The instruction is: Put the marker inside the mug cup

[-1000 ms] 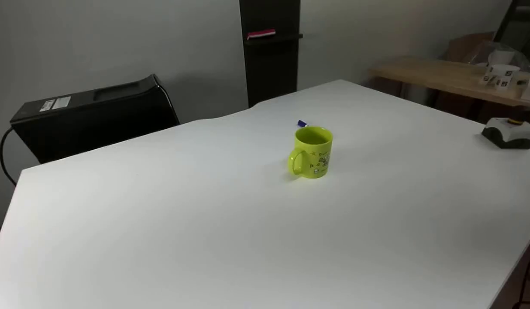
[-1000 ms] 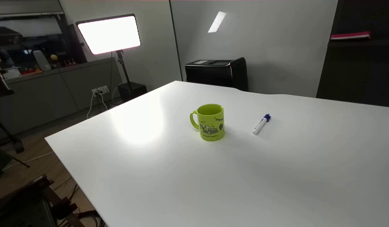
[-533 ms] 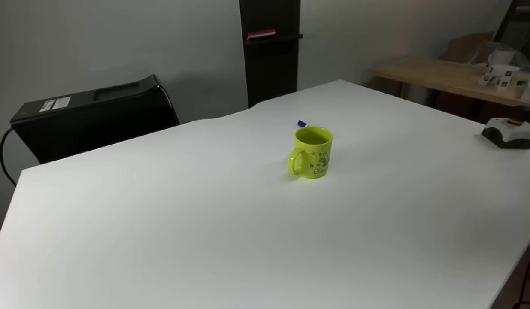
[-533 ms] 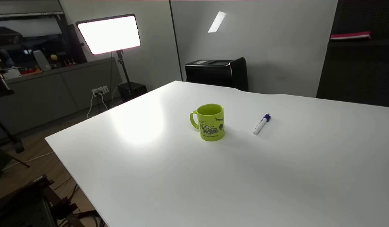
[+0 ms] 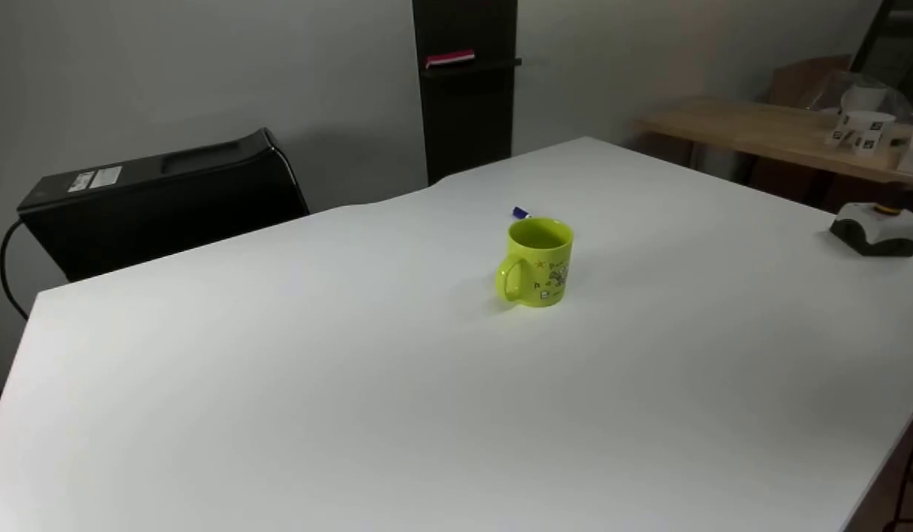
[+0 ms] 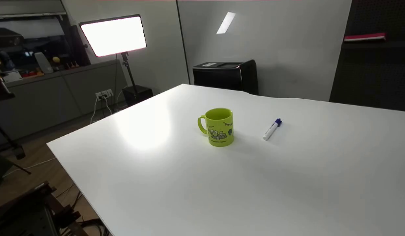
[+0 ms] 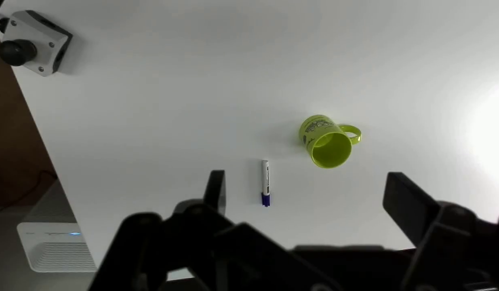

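The marker (image 6: 272,129) lies flat on the white table, apart from the mug. It has a white body and a blue cap. In an exterior view only its blue cap end (image 5: 521,213) shows behind the mug. In the wrist view the marker (image 7: 266,182) lies left of the mug. The lime mug cup (image 6: 220,128) stands upright with its side handle; it also shows in an exterior view (image 5: 545,266) and in the wrist view (image 7: 323,139). Its visible inside is empty. My gripper (image 7: 306,182) is wide open and empty, above the table. The exterior views do not show it.
A grey box with a black knob (image 7: 33,44) sits at the table's edge, also in an exterior view (image 5: 879,229). A black appliance (image 5: 168,199) stands beyond the table (image 5: 279,414). A lit panel lamp (image 6: 113,36) stands off the table.
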Motion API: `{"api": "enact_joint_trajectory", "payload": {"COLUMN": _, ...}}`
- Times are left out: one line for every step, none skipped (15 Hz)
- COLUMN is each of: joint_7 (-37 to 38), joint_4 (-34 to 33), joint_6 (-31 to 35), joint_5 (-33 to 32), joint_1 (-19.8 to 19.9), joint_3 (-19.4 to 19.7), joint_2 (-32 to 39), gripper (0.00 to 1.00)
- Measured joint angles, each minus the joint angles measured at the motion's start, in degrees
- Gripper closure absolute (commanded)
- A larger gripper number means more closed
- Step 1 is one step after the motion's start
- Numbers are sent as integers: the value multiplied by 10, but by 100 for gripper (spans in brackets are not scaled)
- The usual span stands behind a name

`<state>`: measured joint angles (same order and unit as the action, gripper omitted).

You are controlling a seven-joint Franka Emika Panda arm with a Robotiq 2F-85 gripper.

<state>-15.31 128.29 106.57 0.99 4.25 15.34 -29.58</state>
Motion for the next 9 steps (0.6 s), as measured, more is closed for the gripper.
{"api": "enact_joint_trajectory", "payload": {"joint_7": 0, "joint_4": 0, "joint_6": 0, "joint_5": 0, "joint_1": 0, "joint_3": 0, "joint_2": 0, "gripper": 0}}
{"api": "enact_joint_trajectory", "payload": {"joint_7": 0, "joint_4": 0, "joint_6": 0, "joint_5": 0, "joint_1": 0, "joint_3": 0, "joint_2": 0, "gripper": 0}}
{"api": "enact_joint_trajectory", "payload": {"joint_7": 0, "joint_4": 0, "joint_6": 0, "joint_5": 0, "joint_1": 0, "joint_3": 0, "joint_2": 0, "gripper": 0}}
{"api": "enact_joint_trajectory", "payload": {"joint_7": 0, "joint_4": 0, "joint_6": 0, "joint_5": 1, "joint_1": 1, "joint_3": 0, "joint_2": 0, "gripper": 0}}
{"api": "enact_joint_trajectory", "payload": {"joint_7": -2, "joint_4": 2, "joint_6": 0, "joint_5": 0, "joint_1": 1, "joint_3": -1, "joint_2": 0, "gripper": 0}}
{"api": "enact_joint_trajectory", "payload": {"joint_7": -5, "joint_4": 6, "joint_6": -1, "joint_5": -1, "joint_1": 3, "joint_3": -2, "joint_2": 1, "gripper": 0}}
{"api": "enact_joint_trajectory", "payload": {"joint_7": -9, "joint_4": 12, "joint_6": -3, "joint_5": -4, "joint_1": 4, "joint_3": -3, "joint_2": 3, "gripper": 0}}
{"api": "enact_joint_trajectory", "payload": {"joint_7": -14, "joint_4": 19, "joint_6": -5, "joint_5": -8, "joint_1": 6, "joint_3": -3, "joint_2": 7, "gripper": 0}}
{"api": "enact_joint_trajectory", "payload": {"joint_7": -19, "joint_4": 28, "joint_6": -8, "joint_5": -12, "joint_1": 9, "joint_3": -3, "joint_2": 13, "gripper": 0}}
